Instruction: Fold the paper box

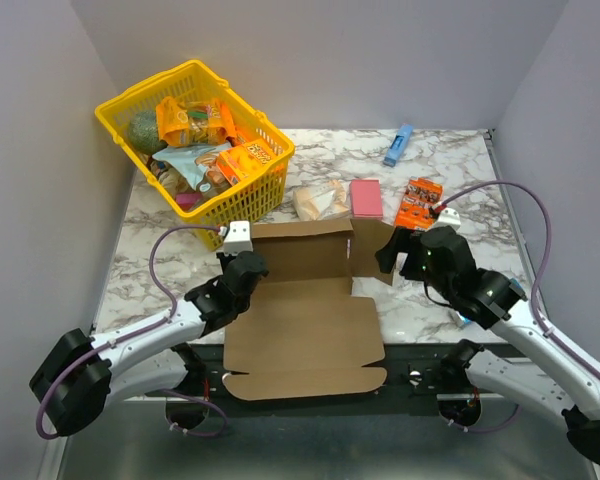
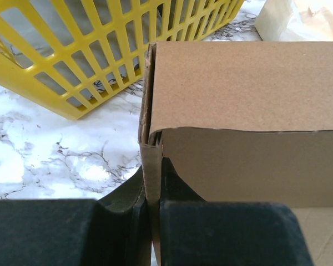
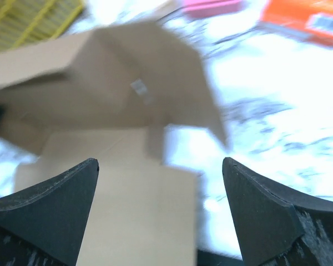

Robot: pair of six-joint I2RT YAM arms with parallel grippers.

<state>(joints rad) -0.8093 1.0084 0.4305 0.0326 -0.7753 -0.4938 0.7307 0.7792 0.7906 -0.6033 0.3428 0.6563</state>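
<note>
The paper box [image 1: 302, 335] is brown cardboard lying partly folded in the middle of the table, its back wall standing up and its front flap flat at the near edge. My left gripper [image 1: 240, 272] is shut on the box's upright left side wall [image 2: 151, 166], one black finger [image 2: 119, 213] pressed on each face. My right gripper [image 1: 391, 252] hangs wide open just beside the raised right flap [image 1: 369, 245]. The right wrist view is blurred: the box [image 3: 127, 83] lies ahead of the open right gripper [image 3: 161, 166], nothing between the fingers [image 3: 55, 202].
A yellow basket [image 1: 120, 105] full of snack packs stands at the back left, close behind the box's left corner [image 2: 72, 61]. Behind the box lie a beige bag [image 1: 318, 200], a pink pad [image 1: 366, 197] and an orange snack box [image 1: 418, 203]. A blue item [image 1: 398, 145] lies far back.
</note>
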